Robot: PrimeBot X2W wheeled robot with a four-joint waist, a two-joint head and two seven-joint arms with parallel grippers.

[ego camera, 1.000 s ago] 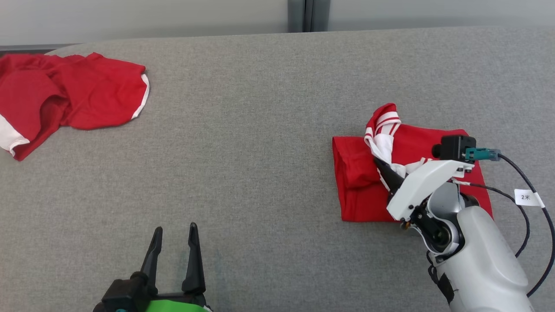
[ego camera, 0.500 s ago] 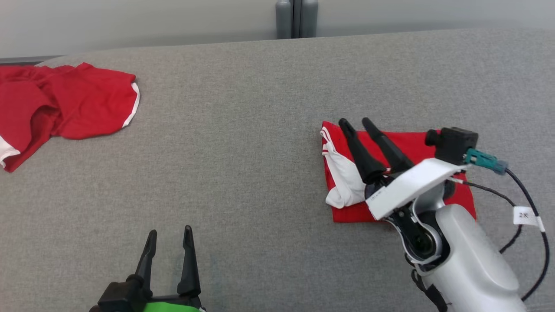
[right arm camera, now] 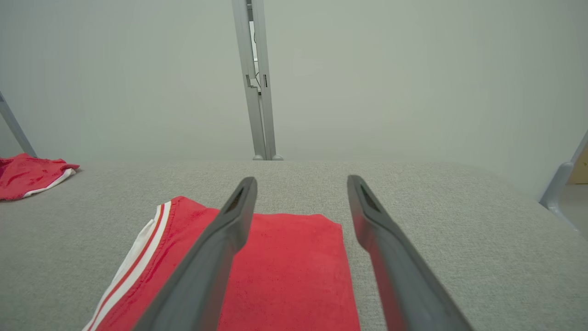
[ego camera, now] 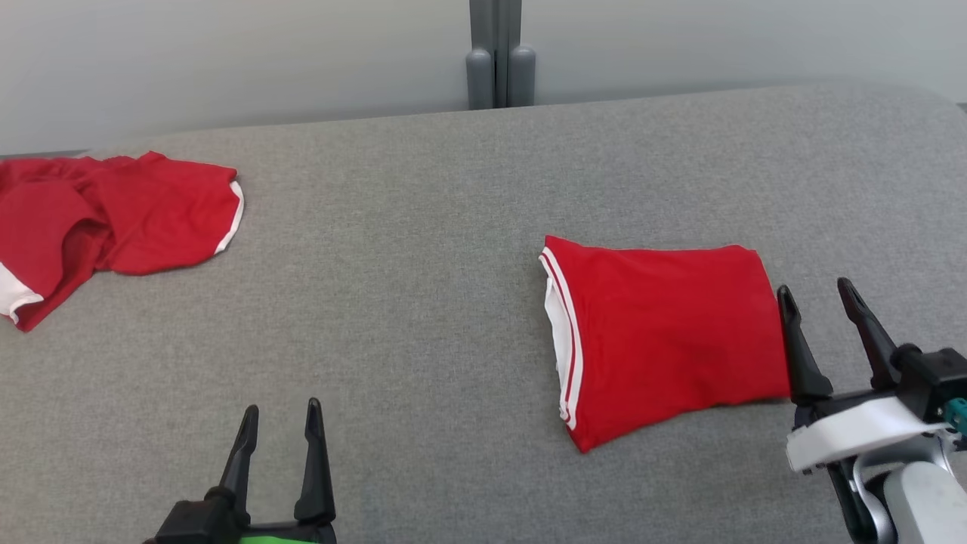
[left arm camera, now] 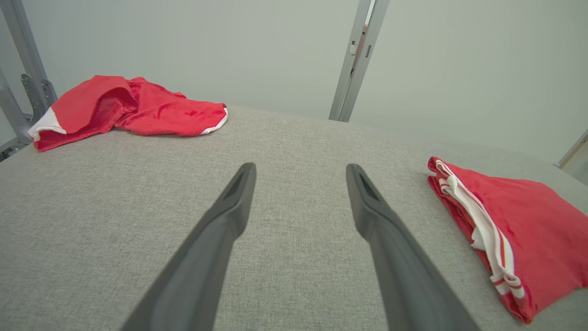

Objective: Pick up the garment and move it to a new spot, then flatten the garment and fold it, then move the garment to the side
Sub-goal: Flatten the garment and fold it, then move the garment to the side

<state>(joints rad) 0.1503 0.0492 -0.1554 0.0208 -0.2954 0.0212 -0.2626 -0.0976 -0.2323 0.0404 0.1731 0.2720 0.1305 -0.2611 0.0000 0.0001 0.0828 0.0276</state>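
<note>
The garment (ego camera: pixel 665 332) is red with white-striped trim and lies folded into a flat rectangle on the grey table (ego camera: pixel 423 249), right of centre. It appears at the right of the left wrist view (left arm camera: pixel 519 225) and under the fingers in the right wrist view (right arm camera: pixel 285 271). My right gripper (ego camera: pixel 817 291) stands open just off the garment's right edge, holding nothing. My left gripper (ego camera: pixel 281 414) is open at the lower left, well clear of the garment, with bare table between its fingers (left arm camera: pixel 220 230).
A second red garment with white trim (ego camera: pixel 106 219) lies crumpled at the table's far left corner (left arm camera: pixel 128 105). A grey metal post (ego camera: pixel 498 57) rises behind the table's back edge against a pale wall. The table's right edge curves off near my right arm.
My right gripper has let go of the garment's white-trimmed part and drawn back to the right, open. The garment now lies flat and folded. The head camera has tilted, shifting the whole view.
</note>
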